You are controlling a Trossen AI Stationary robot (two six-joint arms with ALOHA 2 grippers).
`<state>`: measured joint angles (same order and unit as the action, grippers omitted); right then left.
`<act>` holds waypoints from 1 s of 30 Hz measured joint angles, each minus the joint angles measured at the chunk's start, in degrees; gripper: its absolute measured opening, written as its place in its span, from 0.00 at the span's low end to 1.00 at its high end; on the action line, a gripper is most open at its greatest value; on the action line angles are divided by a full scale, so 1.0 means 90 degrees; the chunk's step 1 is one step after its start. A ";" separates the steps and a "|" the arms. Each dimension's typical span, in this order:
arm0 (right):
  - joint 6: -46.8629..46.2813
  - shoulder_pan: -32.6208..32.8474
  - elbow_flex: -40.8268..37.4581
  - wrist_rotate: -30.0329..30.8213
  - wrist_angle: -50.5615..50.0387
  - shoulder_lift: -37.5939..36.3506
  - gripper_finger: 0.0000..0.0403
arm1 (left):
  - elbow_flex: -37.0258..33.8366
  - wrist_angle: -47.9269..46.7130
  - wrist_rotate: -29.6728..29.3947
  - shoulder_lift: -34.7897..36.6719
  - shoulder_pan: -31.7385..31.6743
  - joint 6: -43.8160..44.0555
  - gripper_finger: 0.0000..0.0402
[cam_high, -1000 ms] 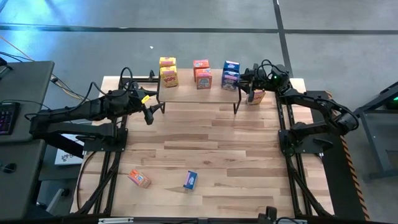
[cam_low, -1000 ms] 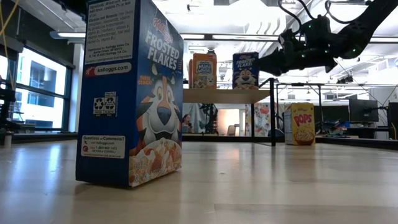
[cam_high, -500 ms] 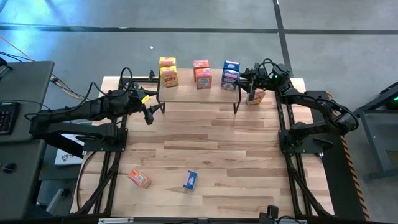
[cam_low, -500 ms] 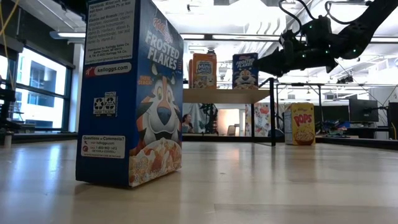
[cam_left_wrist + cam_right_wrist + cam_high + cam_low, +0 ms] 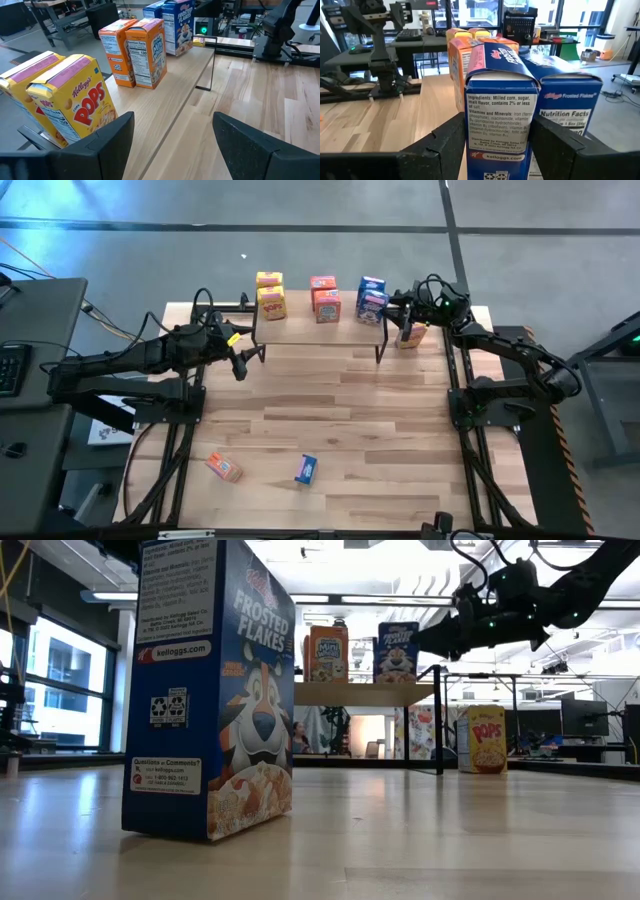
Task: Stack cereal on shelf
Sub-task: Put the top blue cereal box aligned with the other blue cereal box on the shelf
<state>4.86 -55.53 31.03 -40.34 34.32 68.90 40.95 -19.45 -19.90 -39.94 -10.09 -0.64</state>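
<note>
While the shelf (image 5: 318, 330) carries six cereal boxes in pairs, right gripper (image 5: 392, 307) sits at its blue-box end, fingers straddling a blue box (image 5: 501, 110), contact unclear; left gripper (image 5: 245, 358) gapes, empty, near the yellow pair (image 5: 60, 100).

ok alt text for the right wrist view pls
A blue Frosted Flakes box, ingredients panel facing the camera, stands between the open fingers of the right end effector. A second Frosted Flakes box sits beside it, with orange boxes behind and the wooden tabletop alongside.
</note>
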 joint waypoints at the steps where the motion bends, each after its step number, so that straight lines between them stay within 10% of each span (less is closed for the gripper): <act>1: 0.0007 0.0000 0.0000 0.0005 -0.0017 0.0000 0.49 | 0.0000 0.0001 0.0000 0.0000 0.0000 0.0000 0.65; 30: 0.0345 0.0260 0.0000 0.0475 -0.0113 0.0014 0.49 | 0.0000 -0.0001 0.0000 0.0000 0.0000 0.0000 0.65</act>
<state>7.97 -53.19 31.03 -36.06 33.31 69.03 40.95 -19.46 -19.90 -39.94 -10.09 -0.64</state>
